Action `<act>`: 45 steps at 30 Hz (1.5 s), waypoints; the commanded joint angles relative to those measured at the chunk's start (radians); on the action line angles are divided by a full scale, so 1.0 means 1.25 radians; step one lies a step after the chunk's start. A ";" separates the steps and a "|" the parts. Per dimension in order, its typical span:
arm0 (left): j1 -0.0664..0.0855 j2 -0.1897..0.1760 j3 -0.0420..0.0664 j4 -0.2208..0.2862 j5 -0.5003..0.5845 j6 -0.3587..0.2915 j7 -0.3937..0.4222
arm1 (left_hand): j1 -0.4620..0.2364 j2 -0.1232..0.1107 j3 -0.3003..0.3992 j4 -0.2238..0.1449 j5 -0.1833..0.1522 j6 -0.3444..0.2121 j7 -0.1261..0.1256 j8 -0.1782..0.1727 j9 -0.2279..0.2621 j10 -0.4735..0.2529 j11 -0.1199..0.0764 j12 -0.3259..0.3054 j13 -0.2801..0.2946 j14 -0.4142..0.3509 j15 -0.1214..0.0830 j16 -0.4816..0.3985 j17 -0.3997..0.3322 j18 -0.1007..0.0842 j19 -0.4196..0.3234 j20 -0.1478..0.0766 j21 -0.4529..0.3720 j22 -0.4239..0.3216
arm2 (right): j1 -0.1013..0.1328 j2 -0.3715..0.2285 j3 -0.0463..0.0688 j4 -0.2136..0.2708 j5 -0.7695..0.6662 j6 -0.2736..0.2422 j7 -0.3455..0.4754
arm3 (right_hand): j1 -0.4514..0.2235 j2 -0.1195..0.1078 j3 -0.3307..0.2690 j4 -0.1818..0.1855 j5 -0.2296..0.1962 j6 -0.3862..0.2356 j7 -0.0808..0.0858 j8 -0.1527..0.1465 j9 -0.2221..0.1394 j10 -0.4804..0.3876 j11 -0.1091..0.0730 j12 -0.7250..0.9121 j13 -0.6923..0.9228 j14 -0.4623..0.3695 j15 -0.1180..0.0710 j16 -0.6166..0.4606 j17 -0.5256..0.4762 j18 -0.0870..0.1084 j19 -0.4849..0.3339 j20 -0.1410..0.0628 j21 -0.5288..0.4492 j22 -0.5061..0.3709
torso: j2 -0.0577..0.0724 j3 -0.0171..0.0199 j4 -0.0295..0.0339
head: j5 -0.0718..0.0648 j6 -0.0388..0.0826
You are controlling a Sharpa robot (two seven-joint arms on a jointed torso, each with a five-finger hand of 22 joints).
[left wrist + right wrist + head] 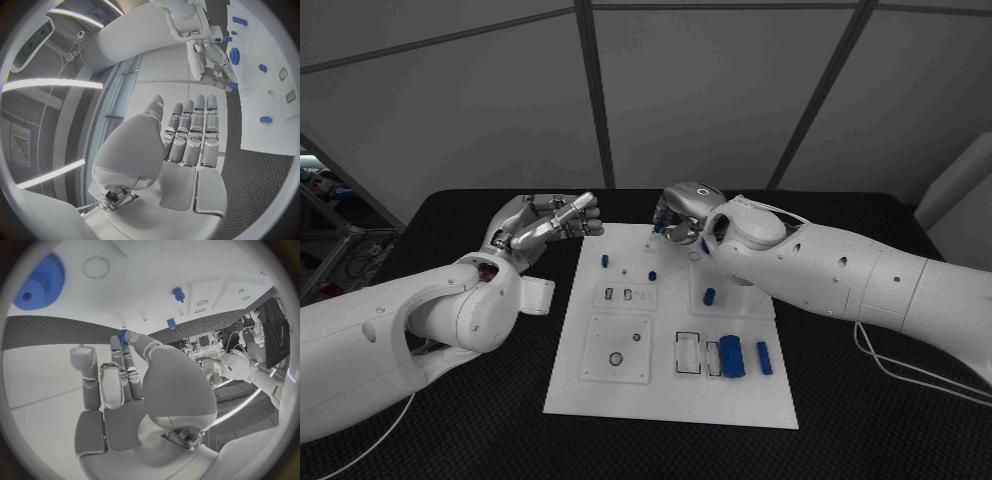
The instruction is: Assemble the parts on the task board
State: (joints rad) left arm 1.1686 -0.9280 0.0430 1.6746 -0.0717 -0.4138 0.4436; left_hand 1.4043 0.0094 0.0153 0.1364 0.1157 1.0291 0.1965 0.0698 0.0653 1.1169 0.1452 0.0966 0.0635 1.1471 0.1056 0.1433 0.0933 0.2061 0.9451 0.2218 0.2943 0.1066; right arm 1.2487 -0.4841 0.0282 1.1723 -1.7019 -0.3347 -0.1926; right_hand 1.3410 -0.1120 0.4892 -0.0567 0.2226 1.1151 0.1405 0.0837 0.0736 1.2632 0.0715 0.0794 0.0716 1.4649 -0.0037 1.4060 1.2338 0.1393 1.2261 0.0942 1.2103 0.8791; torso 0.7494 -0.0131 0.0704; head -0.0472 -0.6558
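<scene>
Nearest you on the task board point(672, 400), two blue cylinders point(731, 354) lie side by side (just beside a rectangular slot). Farther back, your left hand point(545, 222) hovers off the board's left edge over the desk point(877, 420), fingers partly curled and empty. At the far edge, your right hand point(684, 215) pinches a small blue part point(122, 335) in its fingertips.

grey panelled walls point(704, 90) (dark seams) behind a black table point(877, 420).
</scene>
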 commanded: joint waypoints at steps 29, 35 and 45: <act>0.007 0.008 0.003 0.003 -0.001 0.007 0.002 | 0.000 -0.002 0.000 -0.007 -0.005 0.000 0.006 -0.004 -0.001 -0.002 0.004 -0.005 0.000 0.004 0.002 -0.005 0.002 -0.018 0.006 -0.001 -0.006 -0.002 | 0.002 0.063 0.000 -0.080 -0.005 0.057 0.007 | -0.005 -0.005 0.004 0.002 0.002 0.005 0.001 0.000 0.000 0.004 -0.002 -0.008 0.000 0.038 -0.006 0.003 0.000 -0.007 0.003 0.000 0.004 -0.002 | 0.001 0.0006 -0.0027 | 0.006 -0.009; 0.008 0.009 0.003 0.003 -0.001 0.008 0.001 | 0.000 -0.002 0.000 -0.007 -0.005 0.000 0.006 -0.004 -0.001 -0.002 0.004 -0.005 0.000 0.004 0.002 -0.005 0.002 -0.018 0.006 -0.001 -0.006 -0.002 | 0.002 0.072 0.000 -0.094 -0.005 0.063 0.008 | -0.006 -0.005 0.004 0.003 0.002 0.004 0.001 0.000 0.000 0.003 -0.001 -0.008 0.000 0.038 -0.006 0.004 0.000 -0.007 0.003 0.000 0.004 -0.002 | 0.001 0.0002 -0.0015 | 0.006 -0.011; 0.010 0.011 0.003 0.001 -0.001 0.008 0.001 | 0.000 -0.002 0.000 -0.007 -0.005 0.000 0.006 -0.004 -0.001 -0.002 0.004 -0.005 0.000 0.004 0.002 -0.005 0.002 -0.018 0.006 -0.001 -0.006 -0.002 | 0.002 0.084 0.000 -0.106 -0.005 0.069 0.010 | -0.012 -0.010 0.003 0.006 -0.001 -0.002 0.003 -0.006 -0.002 -0.008 0.002 -0.014 -0.002 0.037 -0.003 0.002 -0.004 -0.006 -0.003 0.001 0.001 -0.009 | 0.001 0.0005 -0.0027 | 0.008 -0.011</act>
State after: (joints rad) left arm 1.1792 -0.9156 0.0453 1.6751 -0.0715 -0.4138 0.4411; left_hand 1.4043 0.0094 0.0180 0.1337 0.1157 1.0291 0.1966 0.0698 0.0653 1.1169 0.1452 0.0966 0.0635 1.1472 0.1056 0.1433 0.0944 0.2061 0.9451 0.2218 0.2887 0.1053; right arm 1.2498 -0.3809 0.0279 1.0402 -1.7022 -0.2640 -0.1861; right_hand 1.3296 -0.1232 0.4922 -0.0536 0.2215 1.1115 0.1409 0.0799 0.0726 1.2585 0.0753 0.0671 0.0707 1.4649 -0.0037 1.4059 1.2290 0.1398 1.2259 0.0943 1.2102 0.8683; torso 0.7514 -0.0127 0.0678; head -0.0374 -0.6694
